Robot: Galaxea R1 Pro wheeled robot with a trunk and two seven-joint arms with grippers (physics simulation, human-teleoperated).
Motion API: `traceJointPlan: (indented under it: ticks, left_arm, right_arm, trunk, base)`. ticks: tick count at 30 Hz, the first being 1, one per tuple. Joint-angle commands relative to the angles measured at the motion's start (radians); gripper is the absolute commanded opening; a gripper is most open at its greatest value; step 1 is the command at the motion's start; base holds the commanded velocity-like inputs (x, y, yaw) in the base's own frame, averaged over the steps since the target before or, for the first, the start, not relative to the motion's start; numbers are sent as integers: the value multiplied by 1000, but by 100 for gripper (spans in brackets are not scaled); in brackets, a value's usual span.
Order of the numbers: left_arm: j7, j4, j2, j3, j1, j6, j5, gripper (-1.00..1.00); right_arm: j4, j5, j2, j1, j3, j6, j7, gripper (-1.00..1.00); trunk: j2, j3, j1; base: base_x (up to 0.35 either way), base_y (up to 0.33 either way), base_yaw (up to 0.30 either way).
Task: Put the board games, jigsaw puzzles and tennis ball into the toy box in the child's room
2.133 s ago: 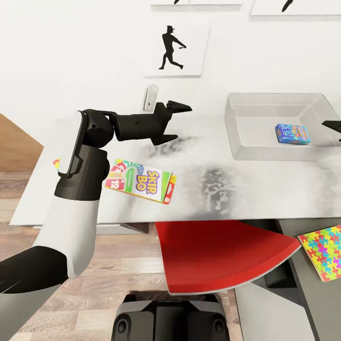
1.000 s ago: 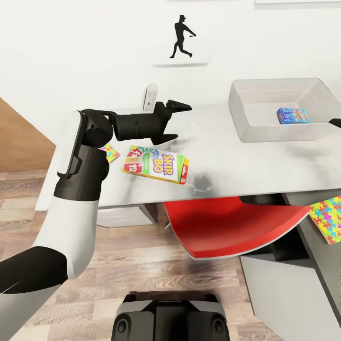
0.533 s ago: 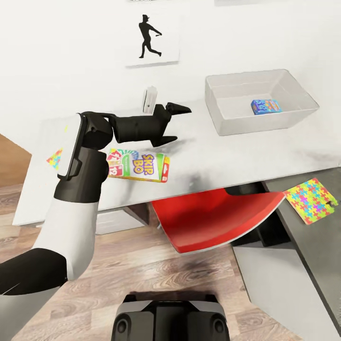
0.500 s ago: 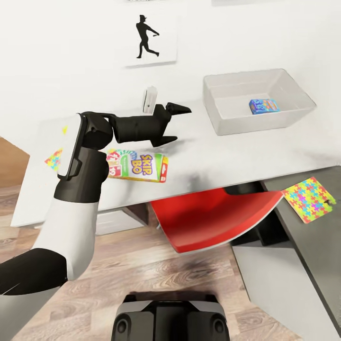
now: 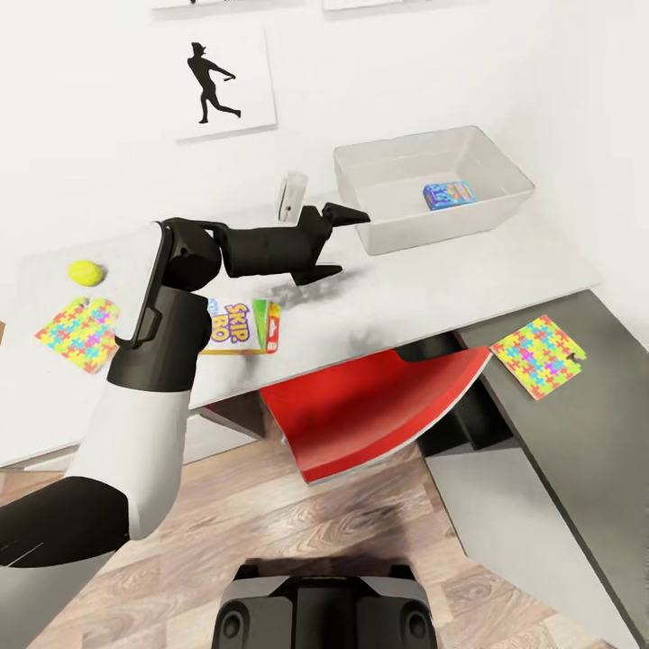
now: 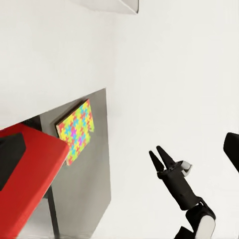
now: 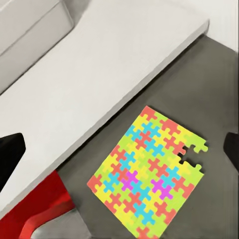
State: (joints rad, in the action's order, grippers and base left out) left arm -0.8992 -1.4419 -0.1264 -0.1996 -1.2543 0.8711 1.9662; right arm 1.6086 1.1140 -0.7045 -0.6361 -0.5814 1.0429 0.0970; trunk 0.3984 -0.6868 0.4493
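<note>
Head view: left gripper [image 5: 335,242] hovers over the table [image 5: 433,279], fingers spread, holding nothing. SKIP BO box [image 5: 242,326] lies flat below and behind it, partly hidden by the forearm. Toy box [image 5: 491,167] with the blue game [image 5: 448,195] inside sits just beyond the fingertips. Tennis ball [image 5: 86,271] and one puzzle [image 5: 79,333] at the table's left end; second puzzle [image 5: 539,354] on the dark cabinet [image 5: 586,451]. Right gripper [image 6: 163,160] fingers parted, empty.

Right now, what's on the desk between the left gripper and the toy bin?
Nothing. In the head view, the stretch of table between the left gripper and the toy bin is bare grey top, with only a dark shadow under the gripper.
</note>
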Motion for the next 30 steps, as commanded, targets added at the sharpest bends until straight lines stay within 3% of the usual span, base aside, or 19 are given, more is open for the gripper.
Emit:
traceJointPlan:
  ticks: [1,4,11,15,19,30]
  left_arm:
    - [-10,-1,0,1,-1,1,9,100]
    - [-10,-5,-2,-42,21,-1,5,100]
    - [-10,-9,-4,-91,62,-3,-5,100]
    - [-10,-14,-7,-123,87,-4,-34,100]
    - [-6,-26,-9,-152,103,-9,-67,100]
    - [23,-37,-14,-230,121,-52,-98,100]
  right_arm:
    - [1,11,0,-1,0,4,10,100]
    - [4,15,0,66,-1,4,-21,100]
    - [5,17,2,166,0,4,-69,100]
    - [6,17,1,225,-3,4,-121,100]
    - [6,17,0,258,-6,4,-181,100]
    - [7,16,-2,326,-10,4,-249,100]
  trunk:
    - [2,0,1]
    - [2,3,1]
    - [2,11,1]
    - [2,16,1]
    - [2,21,1]
    - [2,34,1]
  base:
    - [-1,1,-237]
    - [0,0,-232]
    - [0,0,-226]
    - [0,0,-221]
    - [0,0,-219]
    - [0,0,-218]
